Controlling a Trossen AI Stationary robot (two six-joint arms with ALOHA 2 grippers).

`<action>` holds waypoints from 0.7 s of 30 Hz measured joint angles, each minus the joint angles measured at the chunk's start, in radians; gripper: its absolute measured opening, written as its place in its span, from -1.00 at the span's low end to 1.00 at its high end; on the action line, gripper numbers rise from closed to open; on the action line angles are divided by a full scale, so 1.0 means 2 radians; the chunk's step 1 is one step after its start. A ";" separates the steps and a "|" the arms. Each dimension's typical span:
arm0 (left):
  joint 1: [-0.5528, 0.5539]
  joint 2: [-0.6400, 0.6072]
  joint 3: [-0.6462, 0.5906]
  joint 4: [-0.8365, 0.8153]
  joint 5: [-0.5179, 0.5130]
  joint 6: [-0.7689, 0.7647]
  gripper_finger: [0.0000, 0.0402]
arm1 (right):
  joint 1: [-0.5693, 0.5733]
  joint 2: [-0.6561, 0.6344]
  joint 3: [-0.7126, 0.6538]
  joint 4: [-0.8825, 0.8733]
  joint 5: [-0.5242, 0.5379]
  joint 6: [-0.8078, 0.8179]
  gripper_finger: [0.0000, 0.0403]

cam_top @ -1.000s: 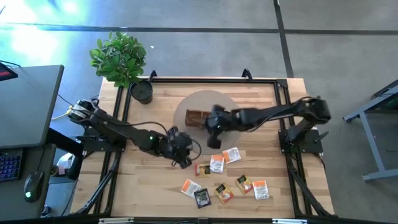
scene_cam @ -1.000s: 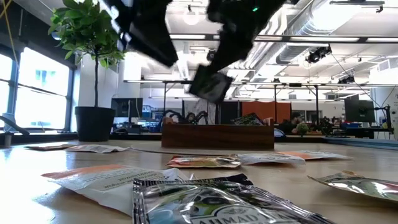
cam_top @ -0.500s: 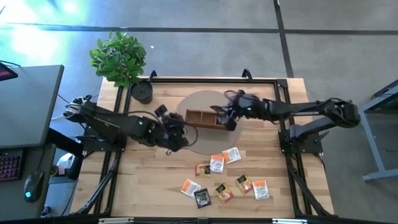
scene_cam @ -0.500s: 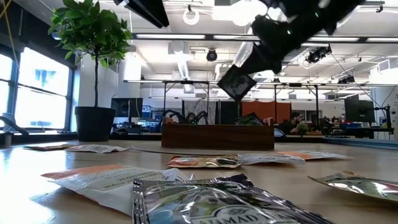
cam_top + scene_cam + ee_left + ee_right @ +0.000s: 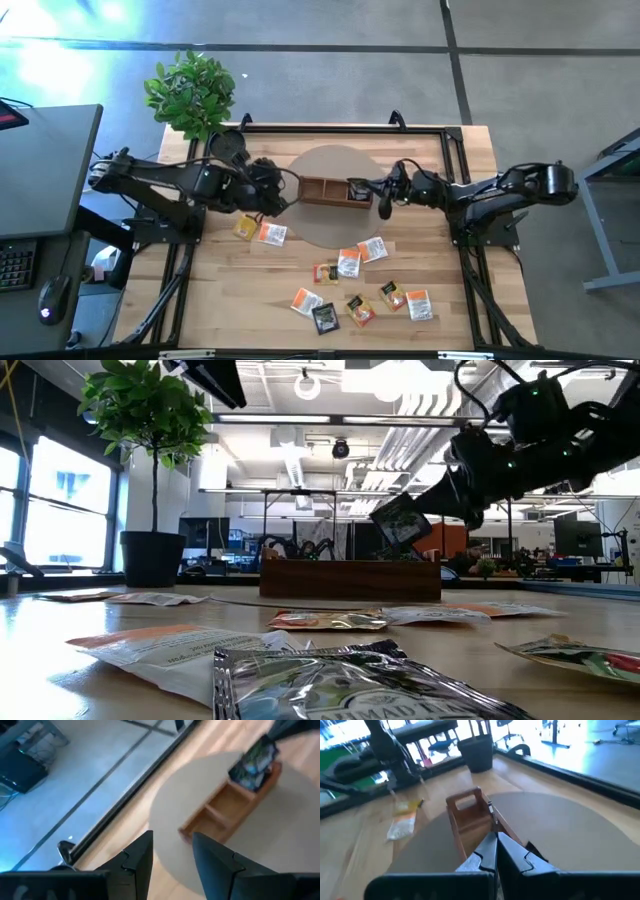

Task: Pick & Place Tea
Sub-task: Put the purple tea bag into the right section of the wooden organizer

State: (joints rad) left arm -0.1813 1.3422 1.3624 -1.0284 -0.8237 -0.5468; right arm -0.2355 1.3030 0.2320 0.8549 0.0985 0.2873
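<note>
So, biggest first: your wooden table carried a round grey mat, and the long wooden tray sat on that mat. A potted plant stood at the table's far left corner.

Your right gripper hung over the tray's right end, fingers pinched fully together on a black tea packet. The low view showed that packet tilted in the air, just above the tray's rim and not yet inside. The high view showed it too, a small dark packet at the fingertips. From the right wrist camera you saw the closed fingertips pointing down the length of the tray, while the packet itself couldn't be made out there.

Your left gripper sat just off the tray's left end, fingers parted and nothing between them. Its wrist view made that clear: two dark fingers with a bare gap, the tray beyond, and the black packet over the tray's other end.

Some tea was already in the tray's right end, and the rest lay flat on the wood. A yellow packet and a white-and-orange one lay near the left gripper, beside the mat's edge. A loose cluster of packets was spread out nearer the front edge, well apart from both grippers.
</note>
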 joint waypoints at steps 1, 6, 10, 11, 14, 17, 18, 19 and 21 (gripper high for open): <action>0.006 0.000 0.000 -0.002 -0.002 0.000 -0.32 | -0.001 0.008 0.002 0.004 0.000 0.002 -1.00; 0.018 0.001 -0.001 -0.005 -0.002 0.000 -0.32 | -0.012 0.056 0.018 -0.002 0.000 0.012 -1.00; 0.019 0.001 -0.001 -0.008 0.002 0.000 -0.32 | -0.022 0.086 0.034 -0.003 0.003 0.010 -1.00; 0.019 0.001 -0.001 -0.008 0.001 -0.001 -0.32 | -0.024 0.090 0.037 -0.003 0.004 0.011 -0.99; 0.019 0.001 -0.001 -0.010 0.001 -0.005 -0.32 | -0.030 0.092 0.041 -0.003 0.002 0.010 -0.95; 0.019 0.001 -0.001 -0.012 0.001 -0.005 -0.32 | -0.034 0.091 0.040 -0.009 0.002 0.009 -0.88; 0.019 0.001 -0.001 -0.011 0.001 -0.005 -0.32 | -0.034 0.091 0.040 -0.013 0.002 0.007 -0.86; 0.019 0.001 -0.001 -0.011 0.001 -0.005 -0.32 | -0.034 0.091 0.041 -0.015 0.002 0.004 -0.83; 0.019 0.001 -0.001 -0.011 0.000 -0.005 -0.32 | -0.034 0.091 0.041 -0.027 -0.001 -0.002 -0.76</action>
State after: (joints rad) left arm -0.1436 1.3434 1.3602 -1.0505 -0.8239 -0.5578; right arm -0.3027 1.4841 0.3131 0.8002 0.0967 0.2824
